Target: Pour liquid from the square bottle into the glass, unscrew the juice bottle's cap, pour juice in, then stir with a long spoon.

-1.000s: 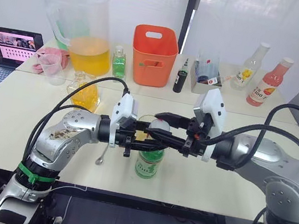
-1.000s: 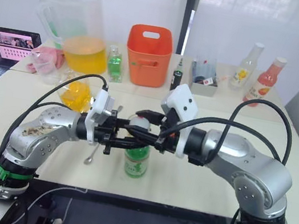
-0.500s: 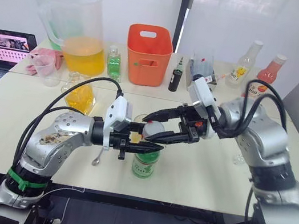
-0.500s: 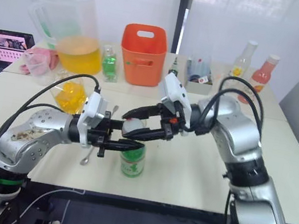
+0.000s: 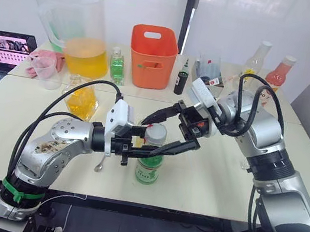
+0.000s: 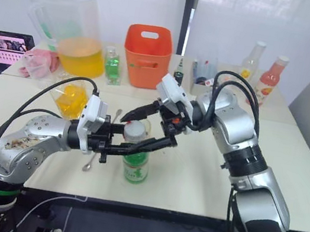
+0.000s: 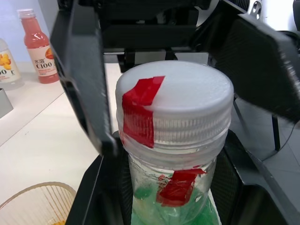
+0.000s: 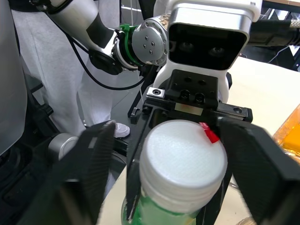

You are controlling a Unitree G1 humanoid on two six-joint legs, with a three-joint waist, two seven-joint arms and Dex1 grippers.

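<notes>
Item: juice bottle, upright on the bench, neck gripped by the left hand. Clear plastic, part full of green liquid; likely light, slick, squeezable.
Item: cap, ridged white, still on. Best held by its ridges.
Right hand: spread wide around cap, not touching.

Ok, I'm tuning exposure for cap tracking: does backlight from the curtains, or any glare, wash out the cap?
No: in the left eye view the curtains glow bright, yet the cap stands out against the table; in both wrist views it is evenly lit, red tape plain, no glare.
</notes>
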